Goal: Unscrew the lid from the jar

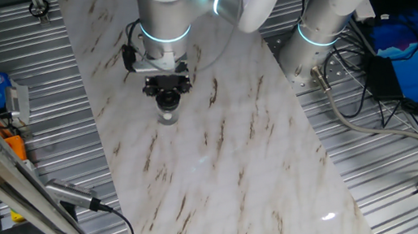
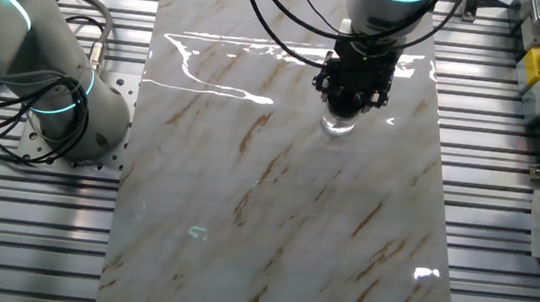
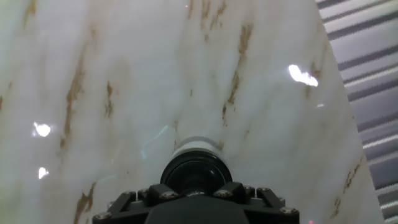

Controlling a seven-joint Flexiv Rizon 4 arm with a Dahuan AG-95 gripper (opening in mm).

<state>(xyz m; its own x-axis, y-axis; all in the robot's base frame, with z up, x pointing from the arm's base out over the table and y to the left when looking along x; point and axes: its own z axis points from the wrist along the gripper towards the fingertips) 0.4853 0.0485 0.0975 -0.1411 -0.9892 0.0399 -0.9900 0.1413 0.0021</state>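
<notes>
Just one jar (image 3: 196, 148), one lid (image 3: 196, 171).

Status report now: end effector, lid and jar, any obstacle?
End effector down over the lid; closed or open, cannot tell. Jar upright on the marble table, lid on top. Nothing near it in the way.
</notes>
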